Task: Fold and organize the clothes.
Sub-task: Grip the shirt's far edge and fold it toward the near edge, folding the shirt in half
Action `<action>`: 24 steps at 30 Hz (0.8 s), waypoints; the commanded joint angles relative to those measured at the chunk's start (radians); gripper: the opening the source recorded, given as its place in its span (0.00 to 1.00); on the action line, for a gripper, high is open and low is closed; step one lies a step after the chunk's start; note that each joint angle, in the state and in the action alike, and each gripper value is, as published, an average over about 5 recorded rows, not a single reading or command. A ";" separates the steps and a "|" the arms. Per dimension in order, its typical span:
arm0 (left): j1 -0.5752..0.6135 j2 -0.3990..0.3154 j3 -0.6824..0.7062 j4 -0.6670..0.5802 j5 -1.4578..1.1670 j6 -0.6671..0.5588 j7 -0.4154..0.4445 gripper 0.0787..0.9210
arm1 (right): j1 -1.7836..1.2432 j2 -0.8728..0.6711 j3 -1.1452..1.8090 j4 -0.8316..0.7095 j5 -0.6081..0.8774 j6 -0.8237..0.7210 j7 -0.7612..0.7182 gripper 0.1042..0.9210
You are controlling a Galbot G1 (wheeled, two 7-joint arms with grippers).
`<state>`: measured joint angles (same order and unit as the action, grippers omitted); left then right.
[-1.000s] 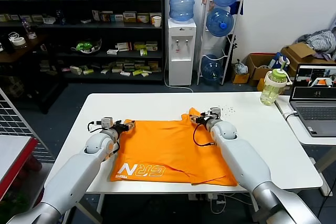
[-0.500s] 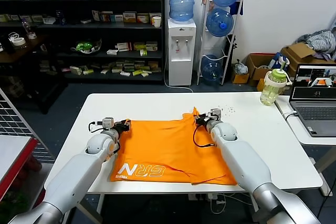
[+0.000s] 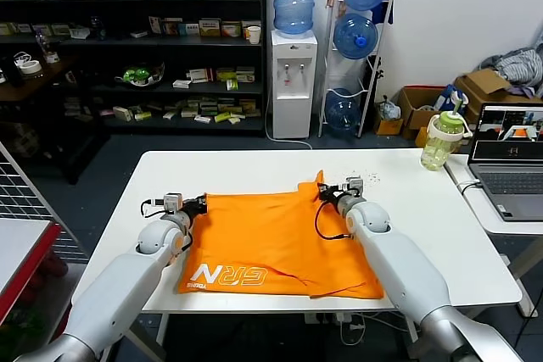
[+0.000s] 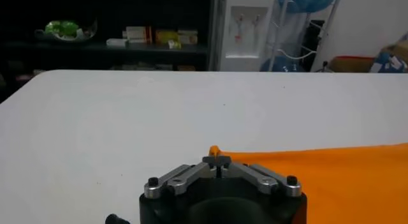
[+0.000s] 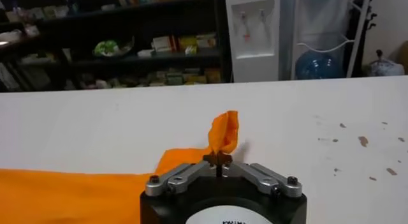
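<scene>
Thin orange short-sleeved T-shirt (image 3: 276, 243), mid-frame – light, floppy, slippery; L gripper (image 3: 202, 203) & R gripper (image 3: 323, 192) both pinching far corners – best hold pts.

Both arms reach forward over the white table (image 3: 424, 209). The left gripper (image 3: 202, 204) sits low near the table's left side, fingers closed together on orange fabric. The right gripper (image 3: 325, 193) sits toward the table's far middle, fingers pinched shut on a raised orange corner
</scene>
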<state>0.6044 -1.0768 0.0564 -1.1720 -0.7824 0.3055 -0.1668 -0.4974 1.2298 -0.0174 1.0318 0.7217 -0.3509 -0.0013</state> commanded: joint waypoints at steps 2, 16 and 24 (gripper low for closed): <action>0.096 0.080 -0.031 -0.241 -0.024 0.007 -0.035 0.01 | -0.111 -0.134 0.012 0.325 0.131 -0.057 0.089 0.02; 0.327 0.237 -0.106 -0.626 -0.105 0.058 -0.148 0.01 | -0.443 -0.378 0.109 0.738 0.298 -0.192 0.248 0.02; 0.439 0.280 -0.131 -0.715 -0.098 0.060 -0.172 0.01 | -0.609 -0.395 0.196 0.844 0.282 -0.193 0.251 0.02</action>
<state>0.9040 -0.8585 -0.0506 -1.7111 -0.8675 0.3576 -0.3054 -0.8882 0.9167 0.0986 1.6683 0.9617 -0.5102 0.2073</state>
